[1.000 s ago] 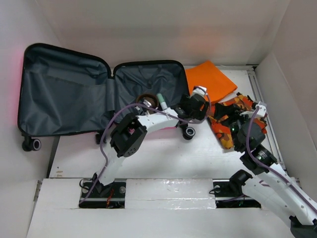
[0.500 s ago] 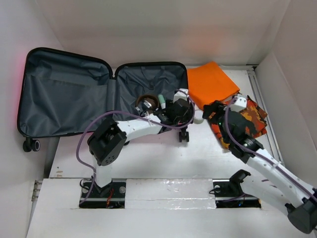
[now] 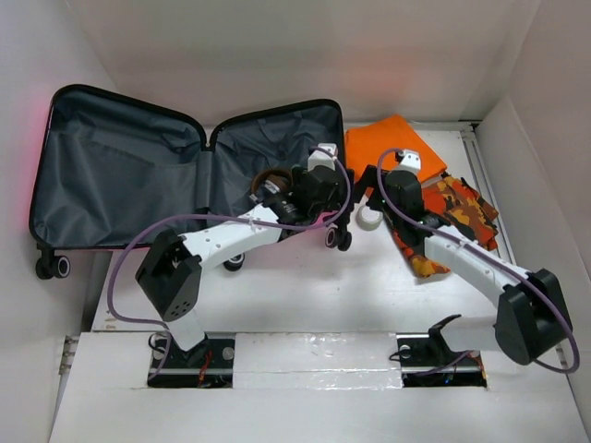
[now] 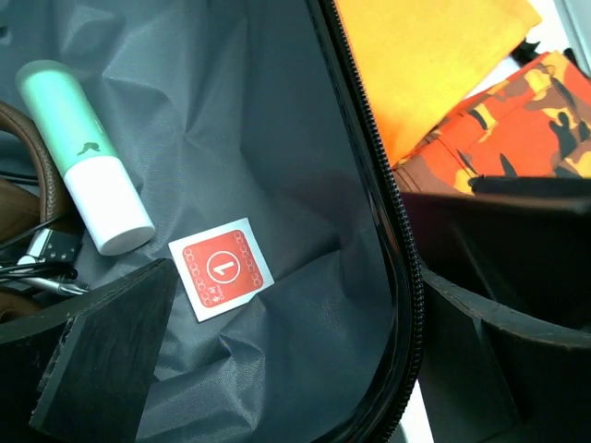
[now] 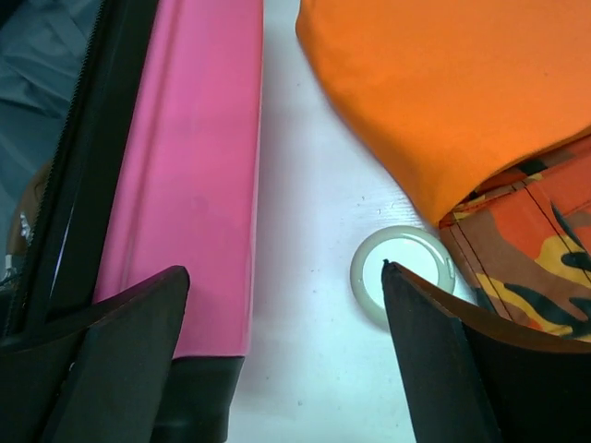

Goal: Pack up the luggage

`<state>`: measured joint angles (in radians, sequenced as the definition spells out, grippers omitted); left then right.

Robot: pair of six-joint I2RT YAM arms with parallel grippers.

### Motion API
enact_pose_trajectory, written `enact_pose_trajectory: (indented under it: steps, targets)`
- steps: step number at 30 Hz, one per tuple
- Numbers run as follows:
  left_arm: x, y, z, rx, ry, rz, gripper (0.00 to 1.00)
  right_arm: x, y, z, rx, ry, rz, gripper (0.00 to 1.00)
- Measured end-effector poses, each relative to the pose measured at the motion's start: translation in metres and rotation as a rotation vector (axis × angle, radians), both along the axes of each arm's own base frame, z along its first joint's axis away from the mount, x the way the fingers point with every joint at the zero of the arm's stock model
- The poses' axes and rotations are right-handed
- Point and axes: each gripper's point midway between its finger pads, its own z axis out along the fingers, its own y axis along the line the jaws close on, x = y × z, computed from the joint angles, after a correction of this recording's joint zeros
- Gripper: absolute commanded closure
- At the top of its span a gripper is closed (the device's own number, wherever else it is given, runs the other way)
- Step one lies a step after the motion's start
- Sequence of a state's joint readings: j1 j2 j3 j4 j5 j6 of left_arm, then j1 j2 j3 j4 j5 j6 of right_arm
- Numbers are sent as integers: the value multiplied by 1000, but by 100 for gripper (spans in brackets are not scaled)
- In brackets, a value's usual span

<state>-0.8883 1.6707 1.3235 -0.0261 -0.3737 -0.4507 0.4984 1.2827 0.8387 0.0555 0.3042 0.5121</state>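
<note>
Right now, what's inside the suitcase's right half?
A green-white tube, red square packet, brown strap and cables on the suitcase lining. Anything beneath the left gripper is hidden.

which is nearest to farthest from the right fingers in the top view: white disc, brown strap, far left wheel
1. white disc, beneath the right fingers
2. brown strap, inside the luggage
3. far left wheel, luggage's outer corner

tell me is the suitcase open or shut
Open. The suitcase lies with both halves spread apart, grey lining exposed; a green-and-white tube and a red packet rest inside.
</note>
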Motion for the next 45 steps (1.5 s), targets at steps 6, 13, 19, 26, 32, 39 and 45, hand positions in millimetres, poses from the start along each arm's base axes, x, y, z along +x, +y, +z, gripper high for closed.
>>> enact_pose_trajectory:
  steps: [6, 13, 19, 26, 32, 39, 45]
  targets:
    - [6, -7, -25, 18, 25, -9, 1, 15, -13, -12, 29, 44, 0, 8]
    - [3, -21, -80, 57, 104, -57, 1, 26, -36, 6, 74, 5, -13, 11]
    - [0, -23, -88, 61, 114, -67, 1, 74, -2, 3, 87, 43, 144, 14]
    - [1, -24, -88, 59, 111, -67, 1, 102, 38, -69, 105, 210, 294, 56]
    - [6, -25, -86, 9, 51, -52, 1, 110, 36, -79, 114, 253, 210, 100]
    - [11, -18, -78, -15, 35, -41, 1, 113, 37, -79, 105, 248, 181, 100]
    - [17, -8, -67, -162, 163, -111, 1, 117, 45, -76, 140, 198, 182, 100]
